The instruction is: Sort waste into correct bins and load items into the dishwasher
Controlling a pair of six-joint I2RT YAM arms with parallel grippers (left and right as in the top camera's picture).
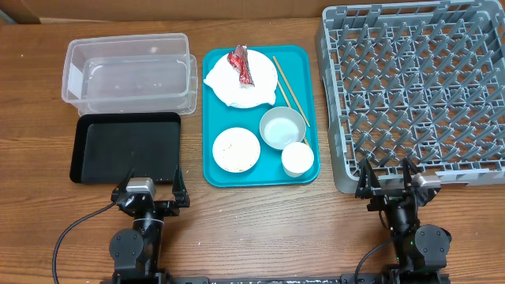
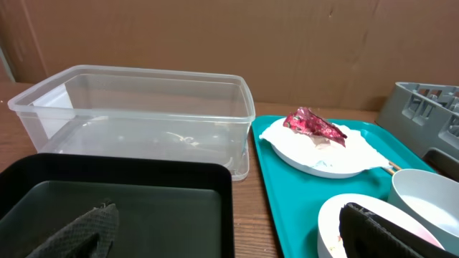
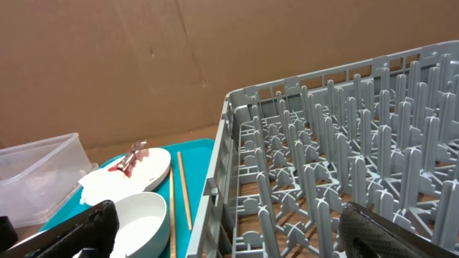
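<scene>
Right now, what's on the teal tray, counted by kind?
Plate: 1, large plate
Bowls: 2
Cup: 1
Chopsticks: 2
Red wrapper: 1
Napkin: 1
Total: 8

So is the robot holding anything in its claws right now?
No, nothing is held. The left gripper is open and empty near the black tray, and the right gripper is open and empty near the grey rack.

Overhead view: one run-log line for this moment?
sorting: not begun | left gripper: open, empty | right gripper: open, empty | red wrapper: on napkin, large plate | chopsticks: on teal tray | dish rack: no dishes
</scene>
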